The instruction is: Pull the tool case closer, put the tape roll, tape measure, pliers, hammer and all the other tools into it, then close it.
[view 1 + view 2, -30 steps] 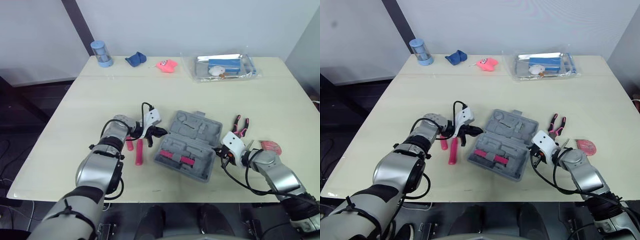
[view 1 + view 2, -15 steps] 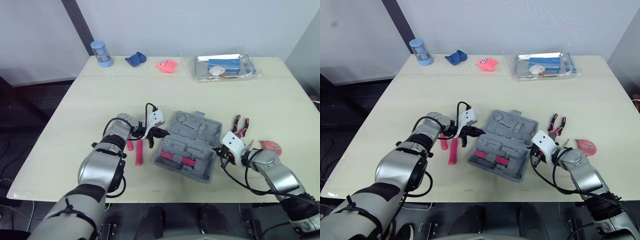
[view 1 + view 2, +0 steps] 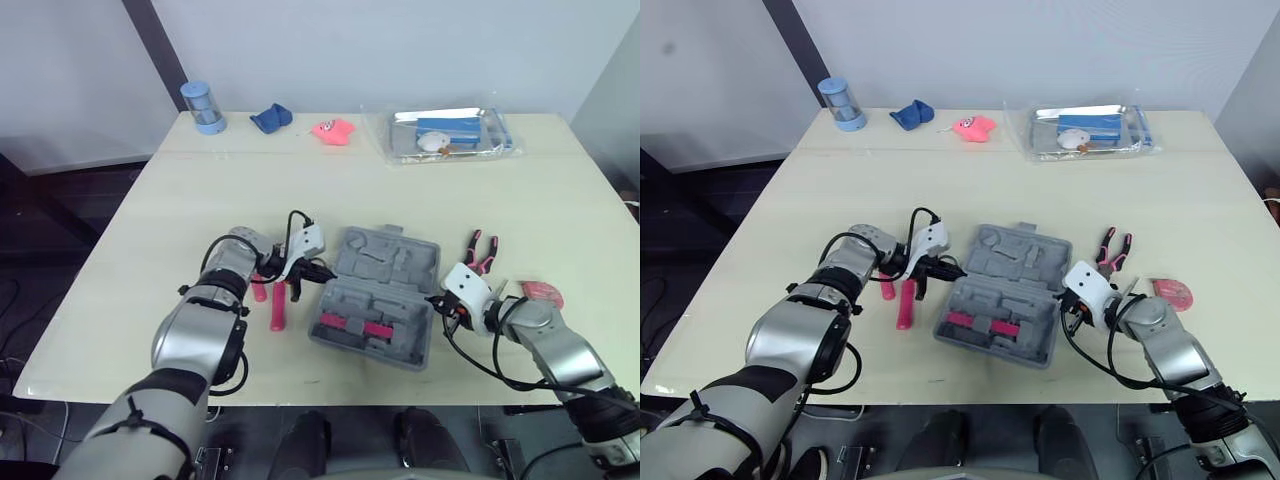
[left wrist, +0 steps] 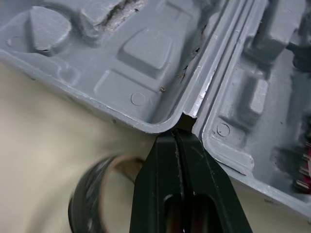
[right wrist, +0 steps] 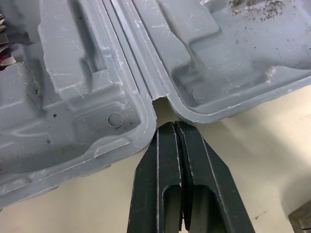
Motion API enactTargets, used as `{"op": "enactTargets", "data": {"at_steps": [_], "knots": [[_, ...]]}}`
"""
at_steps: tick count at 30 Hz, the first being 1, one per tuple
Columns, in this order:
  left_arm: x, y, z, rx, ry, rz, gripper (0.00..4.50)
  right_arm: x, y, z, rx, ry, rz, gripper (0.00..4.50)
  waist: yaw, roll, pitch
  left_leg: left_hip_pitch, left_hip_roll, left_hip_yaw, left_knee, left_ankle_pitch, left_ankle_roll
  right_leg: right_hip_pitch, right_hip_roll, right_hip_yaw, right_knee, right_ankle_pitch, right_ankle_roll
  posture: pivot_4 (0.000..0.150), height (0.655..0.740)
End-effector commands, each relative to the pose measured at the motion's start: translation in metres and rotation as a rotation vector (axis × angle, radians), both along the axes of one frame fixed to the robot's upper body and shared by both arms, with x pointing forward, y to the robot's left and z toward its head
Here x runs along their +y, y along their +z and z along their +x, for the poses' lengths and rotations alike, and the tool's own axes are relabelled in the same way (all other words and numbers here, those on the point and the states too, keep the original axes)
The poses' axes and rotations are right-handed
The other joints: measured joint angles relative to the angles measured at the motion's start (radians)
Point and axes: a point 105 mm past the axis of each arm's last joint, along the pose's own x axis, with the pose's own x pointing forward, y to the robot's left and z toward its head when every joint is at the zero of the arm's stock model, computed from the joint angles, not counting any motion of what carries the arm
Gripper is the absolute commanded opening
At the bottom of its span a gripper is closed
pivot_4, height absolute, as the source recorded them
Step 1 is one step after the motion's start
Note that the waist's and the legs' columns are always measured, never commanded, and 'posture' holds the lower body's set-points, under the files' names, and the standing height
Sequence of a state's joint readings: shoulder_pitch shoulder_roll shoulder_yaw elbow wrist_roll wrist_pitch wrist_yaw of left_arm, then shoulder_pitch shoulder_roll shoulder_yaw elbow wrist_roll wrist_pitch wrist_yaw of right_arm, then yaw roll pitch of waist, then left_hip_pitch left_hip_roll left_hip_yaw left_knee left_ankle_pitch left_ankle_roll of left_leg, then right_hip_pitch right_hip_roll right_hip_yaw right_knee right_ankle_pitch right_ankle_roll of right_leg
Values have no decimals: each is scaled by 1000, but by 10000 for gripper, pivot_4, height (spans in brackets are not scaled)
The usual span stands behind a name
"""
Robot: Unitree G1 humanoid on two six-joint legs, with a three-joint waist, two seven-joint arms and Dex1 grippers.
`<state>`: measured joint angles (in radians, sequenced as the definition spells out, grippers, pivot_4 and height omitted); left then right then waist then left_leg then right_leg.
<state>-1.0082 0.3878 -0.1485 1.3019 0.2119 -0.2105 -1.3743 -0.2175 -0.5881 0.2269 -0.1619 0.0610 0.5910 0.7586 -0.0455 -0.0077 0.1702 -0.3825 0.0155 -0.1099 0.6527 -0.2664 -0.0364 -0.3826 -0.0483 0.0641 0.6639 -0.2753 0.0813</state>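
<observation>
The grey moulded plastic tool case [image 3: 380, 290] lies open on the cream table [image 3: 150, 230], near the front edge and between the two arms. Both halves lie flat with their recessed sides up. Pink-marked pieces [image 3: 350, 325] sit in the half nearer the robot.

Locate the left gripper [image 4: 175, 137] at the left end of the case's hinge line. Its two black fingers are pressed together with no gap and hold nothing. Their tips meet the notch where the two halves join. A black tape roll [image 4: 97, 196] lies on the table just beside these fingers, outside the case.

Locate the right gripper [image 5: 172, 126] at the opposite end of the hinge line. Its fingers are likewise closed flat against each other and empty, with the tips at the notch between the two rounded corners of the case. You cannot tell whether they press on the rim.

Two pink-handled tools [image 3: 277, 305] lie on the table by the left wrist, just left of the case. The pliers with pink and black handles [image 3: 481, 250] lie to the right of the case, beyond the right gripper. A flat pink-red object [image 3: 543, 293] lies further right.
</observation>
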Motion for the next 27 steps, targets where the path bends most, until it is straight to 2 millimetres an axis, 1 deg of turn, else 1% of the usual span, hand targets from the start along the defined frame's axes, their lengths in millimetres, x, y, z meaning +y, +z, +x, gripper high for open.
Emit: {"op": "enactTargets", "data": {"at_steps": [1,6,14,21,27], "knots": [[-5,-2,-10,28,-77,-15,0,14,12,-9,-16,79,41,391,1,0,0,0,0,0,0,0,0,0,0,0,0,0,0,1500,7400],[-3,-2,-14,38,-95,-32,0,16,11,-19,17,104,54,391,0,0,0,0,0,0,0,0,0,0,0,0,0,0,0,1500,7400],[7,-4,-23,49,-89,-65,0,14,7,-24,33,109,47,391,0,0,0,0,0,-1,0,0,0,0,0,0,0,0,0,1500,7400],[16,-4,-34,54,-65,-95,0,19,6,-31,51,135,64,391,1,0,0,0,0,-1,0,0,0,0,0,0,0,0,0,1500,7400],[16,-3,-48,69,-55,-121,0,21,4,-36,71,156,68,391,1,0,0,0,0,-1,0,0,0,0,0,0,0,0,0,1500,7400]]}}
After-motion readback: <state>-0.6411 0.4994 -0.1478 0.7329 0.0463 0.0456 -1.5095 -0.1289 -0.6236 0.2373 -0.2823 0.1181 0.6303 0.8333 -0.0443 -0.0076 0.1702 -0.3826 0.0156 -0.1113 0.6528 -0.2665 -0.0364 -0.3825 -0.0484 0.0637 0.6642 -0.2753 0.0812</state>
